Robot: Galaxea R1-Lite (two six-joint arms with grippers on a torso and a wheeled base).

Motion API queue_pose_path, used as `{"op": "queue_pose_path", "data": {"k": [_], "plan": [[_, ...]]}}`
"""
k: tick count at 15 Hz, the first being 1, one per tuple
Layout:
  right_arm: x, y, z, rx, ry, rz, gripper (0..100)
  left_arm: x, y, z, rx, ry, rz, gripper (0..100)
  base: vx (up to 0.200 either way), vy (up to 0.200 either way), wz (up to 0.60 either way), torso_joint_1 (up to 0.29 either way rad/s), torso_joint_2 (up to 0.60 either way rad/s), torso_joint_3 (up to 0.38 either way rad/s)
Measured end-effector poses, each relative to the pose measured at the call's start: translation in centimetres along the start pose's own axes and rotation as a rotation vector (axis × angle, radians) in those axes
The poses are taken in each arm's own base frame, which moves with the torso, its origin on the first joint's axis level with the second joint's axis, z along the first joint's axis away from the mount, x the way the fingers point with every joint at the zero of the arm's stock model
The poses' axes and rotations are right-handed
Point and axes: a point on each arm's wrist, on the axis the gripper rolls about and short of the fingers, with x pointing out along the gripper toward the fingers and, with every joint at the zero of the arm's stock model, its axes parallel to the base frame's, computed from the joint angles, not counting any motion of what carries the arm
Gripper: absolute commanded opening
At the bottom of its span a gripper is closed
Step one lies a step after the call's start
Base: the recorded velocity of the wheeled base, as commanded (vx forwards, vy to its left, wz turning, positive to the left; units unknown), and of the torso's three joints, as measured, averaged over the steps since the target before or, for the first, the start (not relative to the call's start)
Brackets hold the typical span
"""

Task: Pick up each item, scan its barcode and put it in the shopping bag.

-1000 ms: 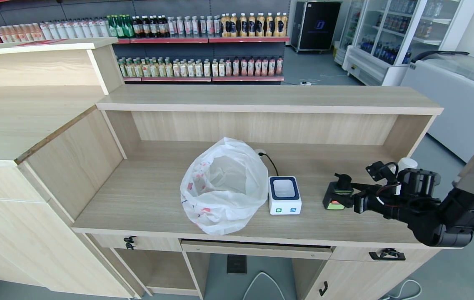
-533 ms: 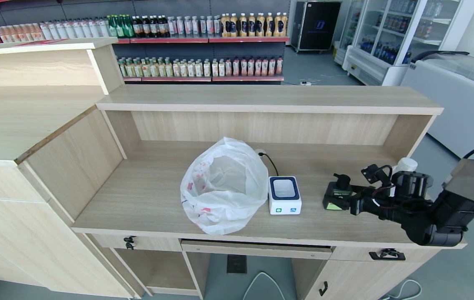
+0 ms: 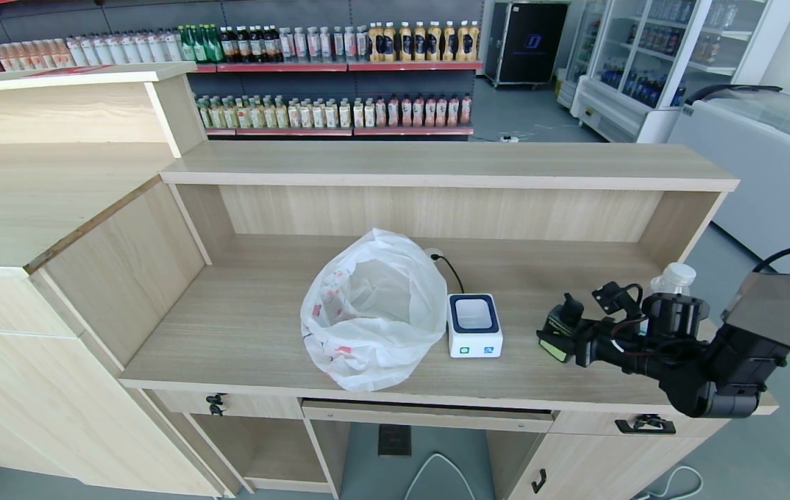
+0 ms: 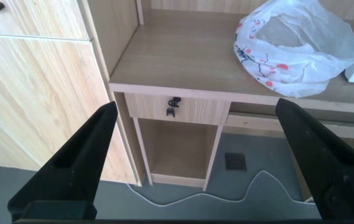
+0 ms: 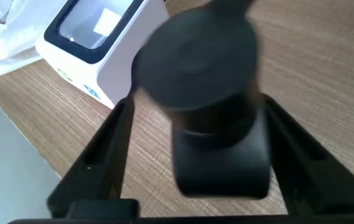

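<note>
Left gripper [image 4: 196, 111] is just hanging wide open and empty, down in front of the counter [image 3: 263, 326]. Right gripper [image 3: 561, 335] is squeezing its fingers onto the little dark bottle [image 5: 219, 149] near the front edge. A second ago the bottle was standing upright, and now it's getting tipped over and, I think, still resting on the wood. So the pick is still under way and it's probably headed for the scanner [image 3: 475, 325] just to the left, with the bag [image 3: 367, 312] sitting right beyond that.

One bag [image 3: 367, 312], one scanner [image 3: 475, 325], two bottles [image 3: 561, 326] [image 3: 673, 278].
</note>
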Motion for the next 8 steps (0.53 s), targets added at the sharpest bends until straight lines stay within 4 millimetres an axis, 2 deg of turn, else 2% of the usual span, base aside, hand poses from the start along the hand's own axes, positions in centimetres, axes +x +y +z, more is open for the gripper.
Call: {"op": "queue_pose_path", "data": {"k": [6,8], "plan": [[-1.1,1.0,-0.6,-0.073,0.039,-0.002,0,0.0,0.0,0.0,0.0,0.0,0.0,100,0.0,0.0,0.0,0.0,0.0,0.0],[-1.6,1.4,-0.1,-0.105,0.041,0.0,0,0.0,0.0,0.0,0.0,0.0,0.0,100,0.0,0.0,0.0,0.0,0.0,0.0]]}}
